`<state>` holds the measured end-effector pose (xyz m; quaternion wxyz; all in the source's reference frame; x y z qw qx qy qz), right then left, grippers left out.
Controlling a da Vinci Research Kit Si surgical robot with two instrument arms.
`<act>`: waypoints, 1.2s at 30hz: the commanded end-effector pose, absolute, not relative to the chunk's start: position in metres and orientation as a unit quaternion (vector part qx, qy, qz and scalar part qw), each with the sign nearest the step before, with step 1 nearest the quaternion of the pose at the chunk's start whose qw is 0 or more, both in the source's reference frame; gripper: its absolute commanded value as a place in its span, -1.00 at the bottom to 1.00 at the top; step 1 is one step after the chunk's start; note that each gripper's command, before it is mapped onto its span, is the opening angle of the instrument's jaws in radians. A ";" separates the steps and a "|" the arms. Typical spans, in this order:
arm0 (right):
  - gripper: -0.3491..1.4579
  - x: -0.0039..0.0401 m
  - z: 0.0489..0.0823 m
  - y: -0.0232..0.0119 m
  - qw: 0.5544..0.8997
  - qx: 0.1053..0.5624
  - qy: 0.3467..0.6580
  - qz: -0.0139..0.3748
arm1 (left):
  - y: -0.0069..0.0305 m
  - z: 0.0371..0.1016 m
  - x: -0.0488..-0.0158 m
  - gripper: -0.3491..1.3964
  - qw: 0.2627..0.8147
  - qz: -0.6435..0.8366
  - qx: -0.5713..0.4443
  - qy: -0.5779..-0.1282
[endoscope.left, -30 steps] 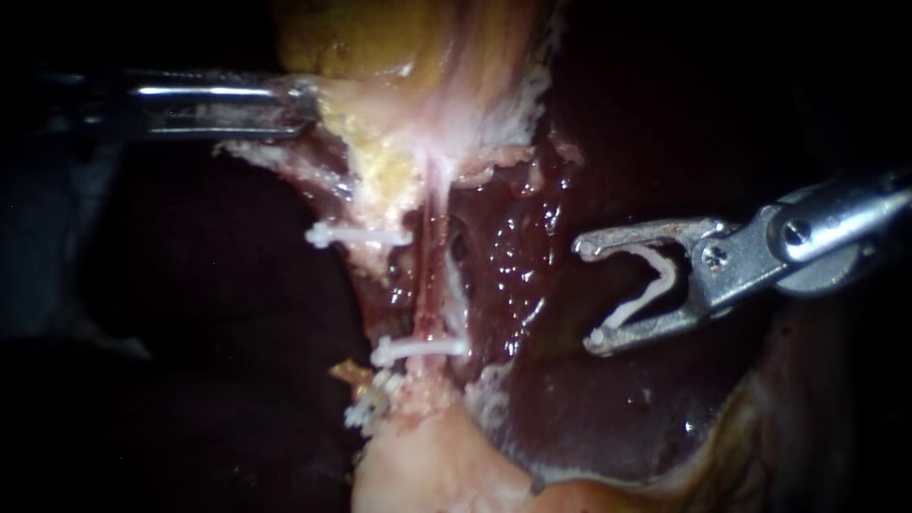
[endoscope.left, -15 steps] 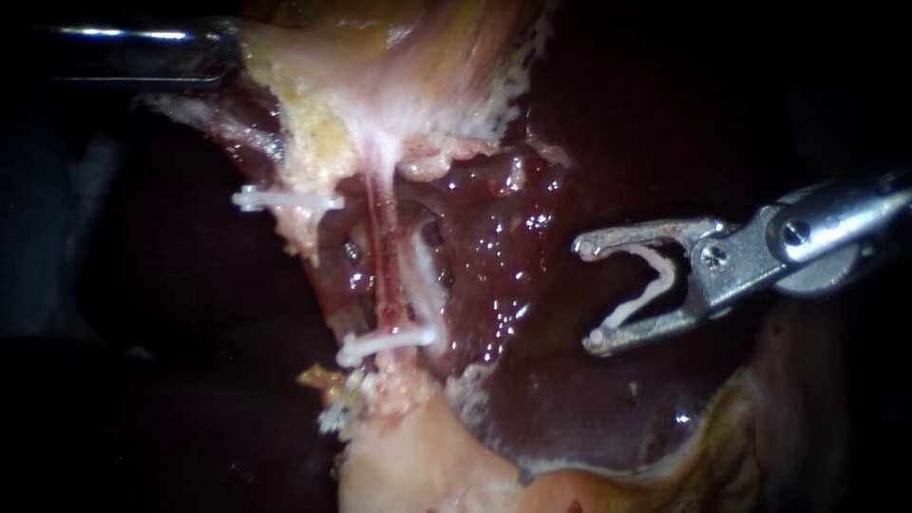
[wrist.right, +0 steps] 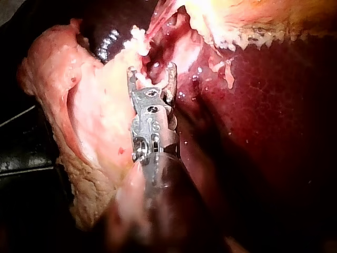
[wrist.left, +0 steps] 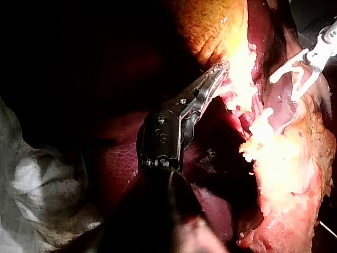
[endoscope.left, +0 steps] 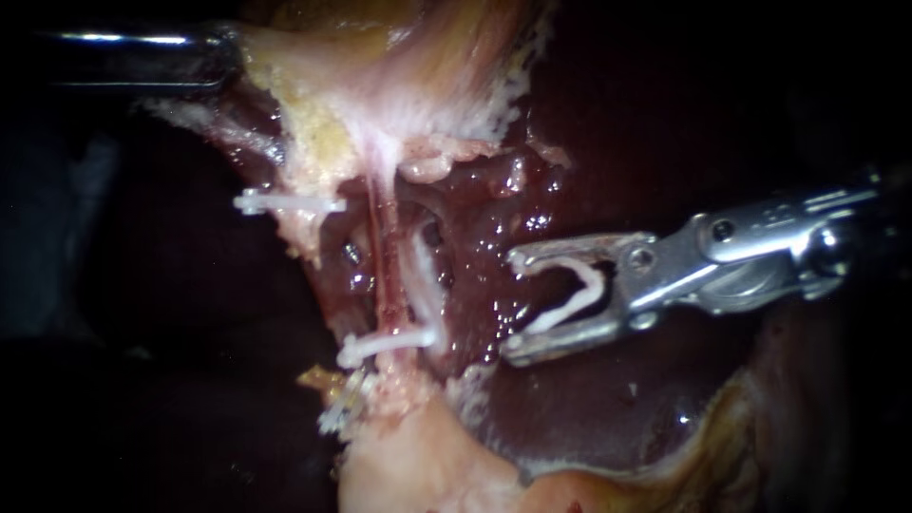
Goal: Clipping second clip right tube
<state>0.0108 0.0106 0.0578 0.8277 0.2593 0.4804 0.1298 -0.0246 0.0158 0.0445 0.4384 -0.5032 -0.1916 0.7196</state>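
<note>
Closer than half a second back: right instrument [endoscope.left: 511, 304] has slid across the liver [endoscope.left: 589, 418] toward the tubes. Tissue and left instrument [wrist.left: 217, 74] sit as they did.

Right tube [endoscope.left: 382, 271]: thin reddish strand, taut, running from the gallbladder [endoscope.left: 399, 85] down to pale tissue at the liver's lower edge. Seated clip [endoscope.left: 389, 340] crosses it low down. The bare span above that clip is where the second belongs, by my reading. A pale strip lies just beside the tube, on the right instrument's side.

Handling, judged: soft, wet, slick and very slight, so likely to tear or kink under side load. Take it square-on across the bare span, with both clip legs fully past it. Whether the pale strip is separate, cannot tell.

Right jaws stand wide, carrying the loaded clip [endoscope.left: 570, 293]. Its legs lie against both jaws and its mouth faces the tube, near but not touching. Right wrist view agrees: jaws spread, tissue just ahead.

Left tube [endoscope.left: 302, 223], with the left-tube clip [endoscope.left: 290, 202], lies beyond. Left instrument is at the gallbladder's lower left edge, jaws clenched on gallbladder tissue, strands stretched.
</note>
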 end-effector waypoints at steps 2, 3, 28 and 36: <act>-0.07 0.0120 0.0586 0.0101 0.824 0.268 0.480 0.135 | 0.0157 0.0446 -0.0247 -1.00 0.438 0.720 -0.503 -0.191; -0.07 0.0127 0.0591 0.0098 0.821 0.274 0.481 0.141 | 0.0157 0.0446 -0.0247 -1.00 0.438 0.720 -0.503 -0.191; -0.09 0.0186 0.0618 0.0097 0.781 0.316 0.510 0.175 | 0.0155 0.0448 -0.0249 -1.00 0.438 0.720 -0.503 -0.190; -0.10 0.0198 0.0623 0.0095 0.765 0.331 0.523 0.178 | 0.0154 0.0450 -0.0250 -1.00 0.438 0.720 -0.503 -0.189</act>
